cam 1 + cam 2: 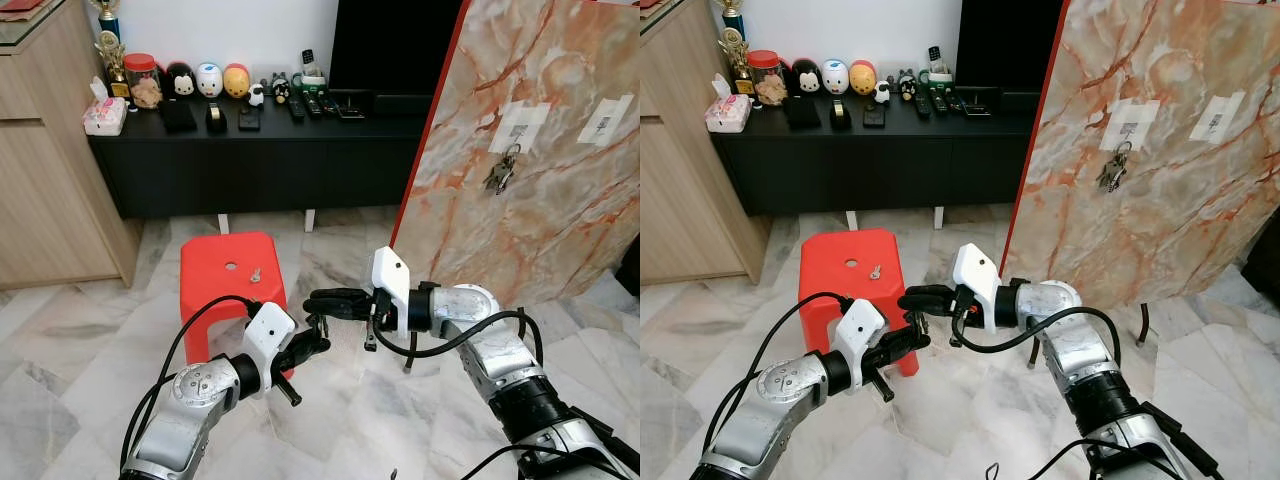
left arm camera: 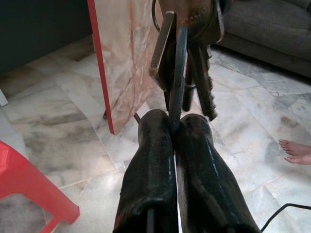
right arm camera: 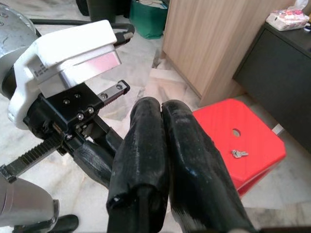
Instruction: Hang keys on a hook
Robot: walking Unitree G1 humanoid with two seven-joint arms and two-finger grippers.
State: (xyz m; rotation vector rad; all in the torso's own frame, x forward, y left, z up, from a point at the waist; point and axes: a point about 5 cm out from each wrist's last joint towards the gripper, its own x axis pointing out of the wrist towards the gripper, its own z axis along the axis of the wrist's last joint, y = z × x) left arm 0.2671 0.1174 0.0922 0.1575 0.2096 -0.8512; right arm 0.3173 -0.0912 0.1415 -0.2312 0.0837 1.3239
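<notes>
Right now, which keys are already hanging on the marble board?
The bunch under the left white label; another bunch sits in the left gripper's fingers, and one key lies on the stool.

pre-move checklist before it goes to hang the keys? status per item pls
1. Left tool shut on key bunch: ok.
2. Right tool shut, close beside the left, holding nothing visible: ok.
3. Marble board upright: ok.
4. One hook carries hanging keys: ok; free hook under other label: cannot tell.
5. Single key lies on red stool: not ok.
6. Bare foot near board: not ok.
</notes>
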